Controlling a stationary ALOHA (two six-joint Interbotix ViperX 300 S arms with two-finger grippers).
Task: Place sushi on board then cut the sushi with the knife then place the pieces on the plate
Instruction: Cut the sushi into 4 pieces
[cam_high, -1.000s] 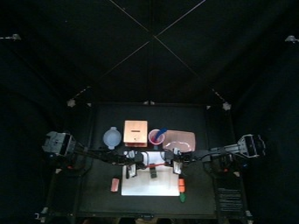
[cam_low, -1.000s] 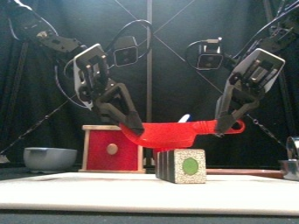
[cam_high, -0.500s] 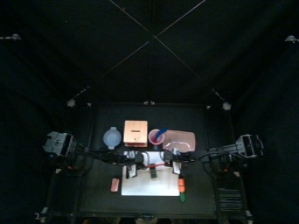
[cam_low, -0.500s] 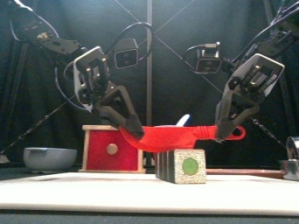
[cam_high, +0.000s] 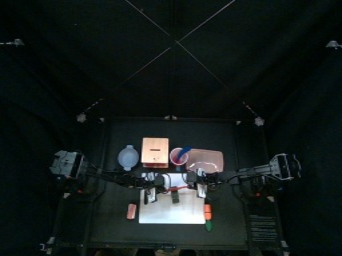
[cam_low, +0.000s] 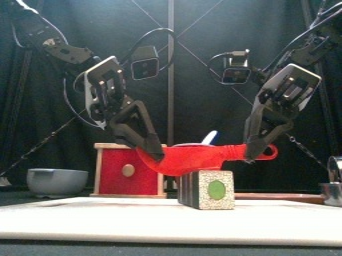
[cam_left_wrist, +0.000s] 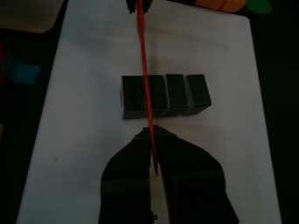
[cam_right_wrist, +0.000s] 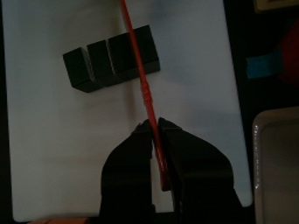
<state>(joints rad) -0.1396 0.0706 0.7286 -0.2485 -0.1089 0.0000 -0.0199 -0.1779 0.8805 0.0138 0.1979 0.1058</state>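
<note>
Two claws, one knife: the left claw (cam_low: 151, 150) and the right claw (cam_low: 251, 150) are each clamped on an end of the single red knife (cam_low: 201, 155). They hold it level in the air over the white cutting board (cam_low: 80, 215). One sushi roll (cam_low: 207, 188) stands on the board, near its middle and under the blade, with no gap between blade and roll. In the left wrist view the blade crosses the roll (cam_left_wrist: 166, 94) with three dark green blocks showing on one side and one narrower part on the other, with cuts open between the three blocks. Toward the counter's (cam_high: 107, 230) back edge sit one wooden box with a red drawer front (cam_low: 127, 168), one blue-grey bowl (cam_low: 56, 180) on its left, one red cup (cam_high: 183, 155) and one pink tray (cam_high: 211, 162) on its right.
</note>
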